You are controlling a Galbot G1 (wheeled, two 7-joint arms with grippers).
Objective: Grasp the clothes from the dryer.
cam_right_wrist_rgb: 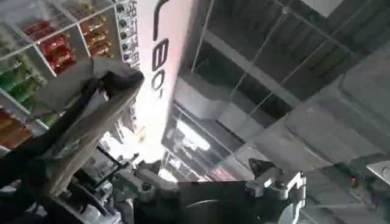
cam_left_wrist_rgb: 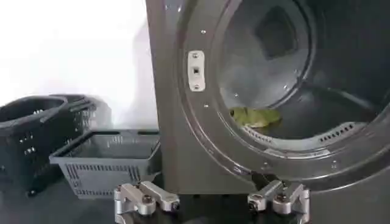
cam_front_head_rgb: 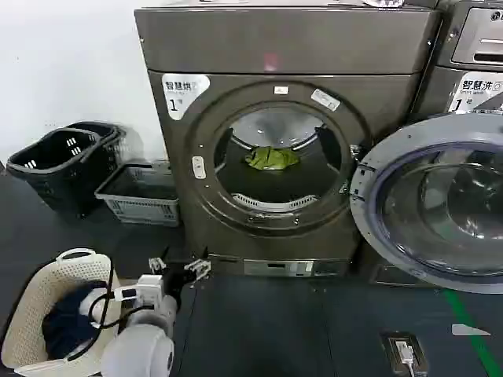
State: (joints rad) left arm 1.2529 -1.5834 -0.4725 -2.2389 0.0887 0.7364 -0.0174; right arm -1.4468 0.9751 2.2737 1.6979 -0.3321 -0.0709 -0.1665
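The grey-bronze dryer (cam_front_head_rgb: 283, 55) stands ahead with its round porthole open. The clothes (cam_front_head_rgb: 272, 159), a small yellow-green bundle, lie on the drum floor just inside. My left gripper (cam_front_head_rgb: 177, 267) hangs low in front of the dryer's lower left corner, well short of the opening, open and holding nothing. In the left wrist view the same gripper (cam_left_wrist_rgb: 212, 204) has its two fingertips wide apart, and the clothes (cam_left_wrist_rgb: 255, 117) lie beyond the porthole rim. My right gripper (cam_right_wrist_rgb: 210, 192) points up toward a ceiling, open and empty.
The dryer's glass door (cam_front_head_rgb: 440, 204) swings open to the right. Two black baskets (cam_front_head_rgb: 63, 161) and a grey crate (cam_front_head_rgb: 141, 196) sit left of the dryer. A cream basket (cam_front_head_rgb: 20, 322) with dark blue garments stands at my lower left. Another machine (cam_front_head_rgb: 471, 63) stands at the right.
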